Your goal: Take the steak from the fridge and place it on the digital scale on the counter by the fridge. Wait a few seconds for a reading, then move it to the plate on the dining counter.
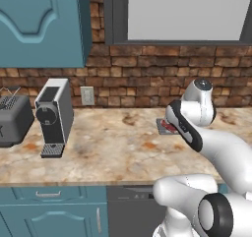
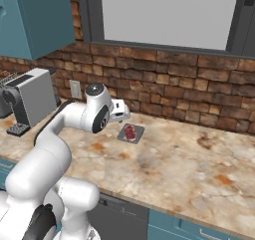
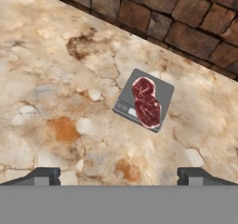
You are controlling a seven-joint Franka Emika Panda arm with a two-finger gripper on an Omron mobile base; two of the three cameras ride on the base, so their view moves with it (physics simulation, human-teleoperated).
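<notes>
One flat reddish slab of raw steak with pale streaks lies on the small dark grey square digital scale, and I see it covering the middle of the pad while the lighter front strip with its display stays only partly bare. From the right base camera I find the same steak on the scale, which sits flat on the long beige mottled stone counter, near the red-brown brick wall and well apart from the grey boxy coffee machine further along the top. My white arm's two-finger gripper hangs above the counter with its two dark fingertips spread wide apart and nothing between them; the steak and scale lie ahead of the tips, clear of both. In the left base camera the arm's elbow hides most of the scale, and I make out just a sliver of red meat on it. Beside the coffee machine I see a dark grey toaster at the counter's far left end.
</notes>
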